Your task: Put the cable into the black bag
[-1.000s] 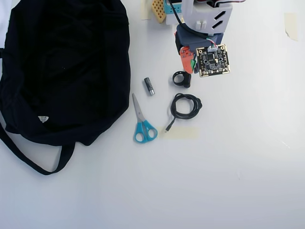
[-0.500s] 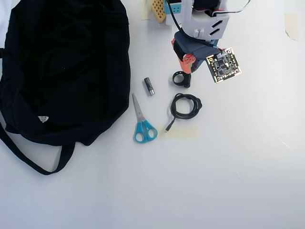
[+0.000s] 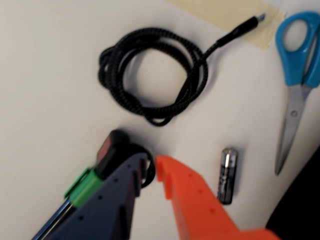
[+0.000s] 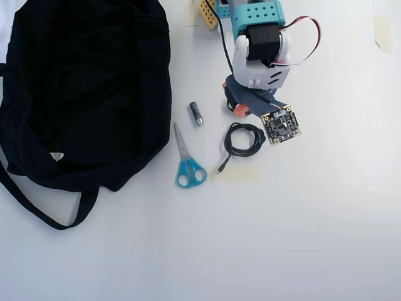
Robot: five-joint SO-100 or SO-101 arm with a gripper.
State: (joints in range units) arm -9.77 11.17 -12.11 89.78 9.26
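The cable (image 3: 150, 75) is a black braided coil lying flat, its tail running to a small plug (image 3: 259, 17) on a strip of tape. From above, the cable (image 4: 244, 139) sits just below my gripper (image 4: 237, 108). In the wrist view my gripper (image 3: 151, 162) hovers short of the coil, the dark blue and orange fingers almost touching at the tips with nothing held. The black bag (image 4: 81, 94) fills the left of the overhead view, strap trailing at lower left. Only a corner of the bag (image 3: 300, 212) shows in the wrist view.
A black-and-green pen with a ring end (image 3: 112, 150) lies under the blue finger. A battery (image 4: 197, 113) and blue-handled scissors (image 4: 187, 160) lie between cable and bag. Beige tape (image 4: 238, 174) sits below the cable.
The arm has stretched out toward the cable and the wrist has turned. The gripper now covers the ring-ended pen in the overhead view. The cable has not moved.
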